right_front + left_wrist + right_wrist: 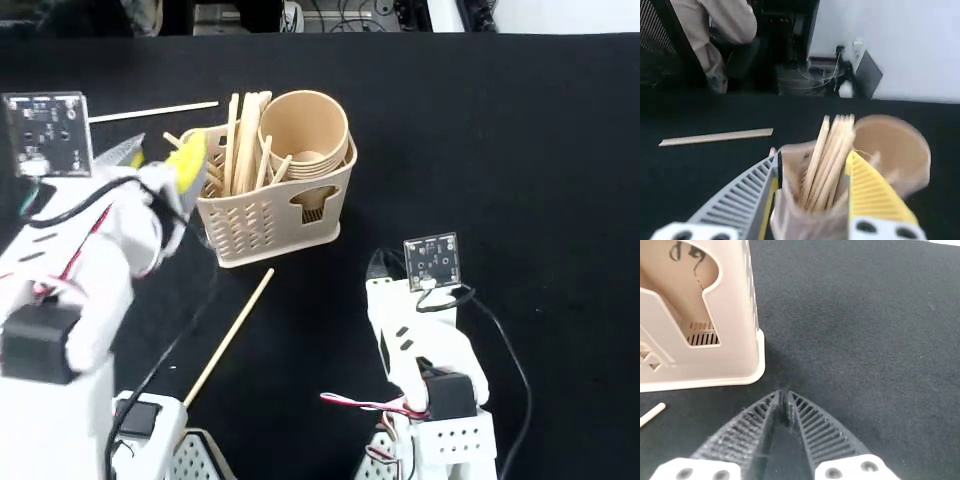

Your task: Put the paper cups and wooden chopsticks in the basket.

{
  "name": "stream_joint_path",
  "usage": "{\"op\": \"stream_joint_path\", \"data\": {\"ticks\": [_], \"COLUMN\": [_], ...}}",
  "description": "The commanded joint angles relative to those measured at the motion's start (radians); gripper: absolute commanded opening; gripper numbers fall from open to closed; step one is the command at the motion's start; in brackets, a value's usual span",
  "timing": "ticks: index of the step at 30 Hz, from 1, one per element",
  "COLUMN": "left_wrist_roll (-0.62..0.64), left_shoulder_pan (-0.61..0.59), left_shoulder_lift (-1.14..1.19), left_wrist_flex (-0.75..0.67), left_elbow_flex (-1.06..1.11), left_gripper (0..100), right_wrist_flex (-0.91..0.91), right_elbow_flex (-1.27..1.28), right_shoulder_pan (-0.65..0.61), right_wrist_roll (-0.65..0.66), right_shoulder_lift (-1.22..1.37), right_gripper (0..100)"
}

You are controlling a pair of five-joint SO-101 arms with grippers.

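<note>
Probably light, stiff and prone to roll, one loose chopstick [230, 335] lay on the desk [520, 150] at lower left of the high view, below the basket [270, 215], best pinched mid-length; the left gripper [812, 159] was part open at the basket, the right gripper [784, 405] sat closed, empty.

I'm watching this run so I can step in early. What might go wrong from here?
The open left gripper is above the basket's left edge, beside the bundled chopsticks standing in the basket; pulling away, it may snag them and flick some out or tip the basket. The far chopstick and the near chopstick lie flat on the black table; they look hard to pinch and might roll or get missed.
</note>
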Motion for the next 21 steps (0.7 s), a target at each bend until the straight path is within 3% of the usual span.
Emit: {"op": "stream_joint_path", "data": {"ticks": [1,3,7,15,21], "left_wrist_roll": [-0.146,-0.187,-0.184,-0.196,-0.282], "left_shoulder_pan": [0.134,0.209,0.239,0.154,0.171], "left_shoulder_lift": [0.066,0.087,0.061,-0.235,-0.493], "left_wrist_flex": [0.361,0.457,0.445,0.083,-0.002], "left_elbow_flex": [-0.157,-0.133,0.039,0.696,0.997], "left_gripper": [22,22,21,22,22], "right_wrist_flex": [0.003,0.003,0.003,0.003,0.003], "right_elbow_flex": [-0.004,-0.004,-0.004,-0.004,-0.004], "right_shoulder_pan": [0.012,0.012,0.012,0.012,0.012], "right_wrist_roll": [0.003,0.003,0.003,0.003,0.003], "right_shoulder_lift": [-0.087,-0.087,-0.087,-0.087,-0.087], "right_gripper": [1.7,1.7,1.7,1.7,1.7]}}
